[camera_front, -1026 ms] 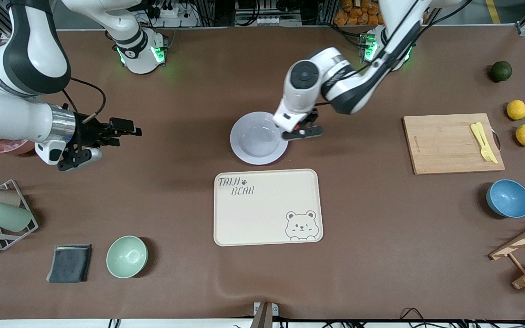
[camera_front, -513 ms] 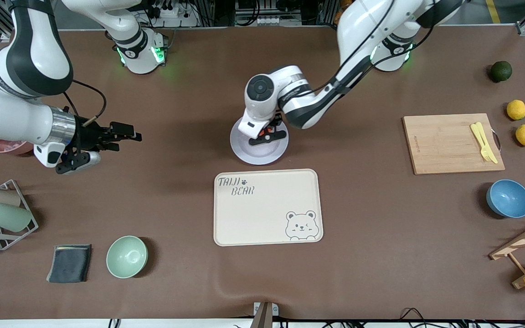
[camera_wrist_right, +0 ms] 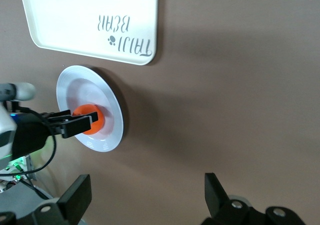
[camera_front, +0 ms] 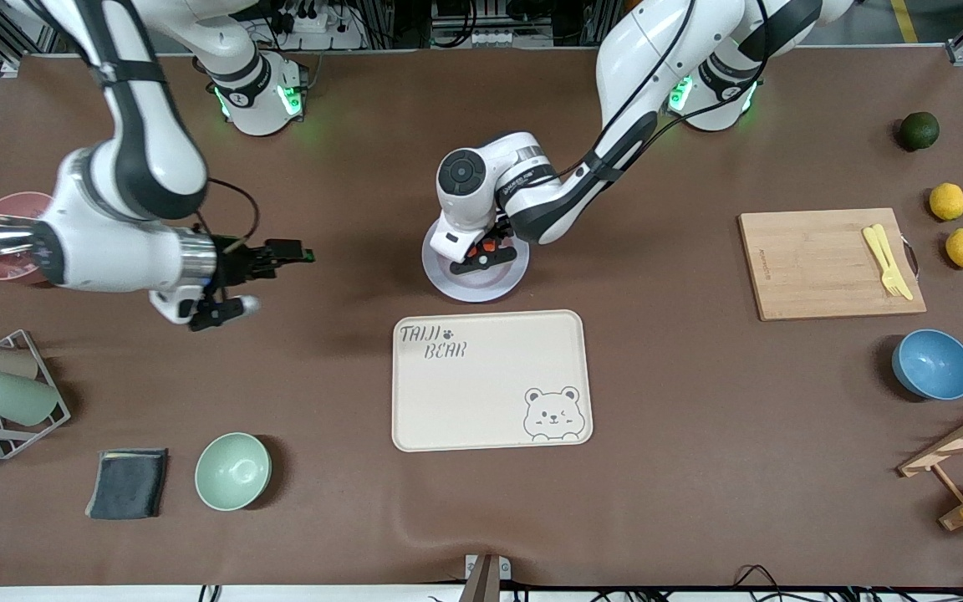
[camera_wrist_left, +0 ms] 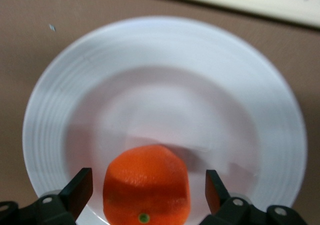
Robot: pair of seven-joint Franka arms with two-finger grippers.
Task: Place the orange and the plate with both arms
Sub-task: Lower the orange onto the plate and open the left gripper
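Left end effector (camera_front: 488, 252) low over the plate (camera_front: 505, 283), fingers (camera_wrist_left: 79, 192) spread wide either side of the orange (camera_wrist_left: 146, 185) with a gap on each side; nothing gripped. Orange sits on the plate, off-centre in the bowl of it. Plate lies on the desk (camera_front: 682, 401), just beside the cream bear-print tray (camera_front: 490, 380) and farther from the front camera than it.

Right end effector (camera_front: 252, 280) in the air over bare desk toward the right arm's end, fingers (camera_wrist_right: 75, 197) wide apart, empty, moving toward the plate. Its wrist view takes in plate, orange and the tray's lettered corner.
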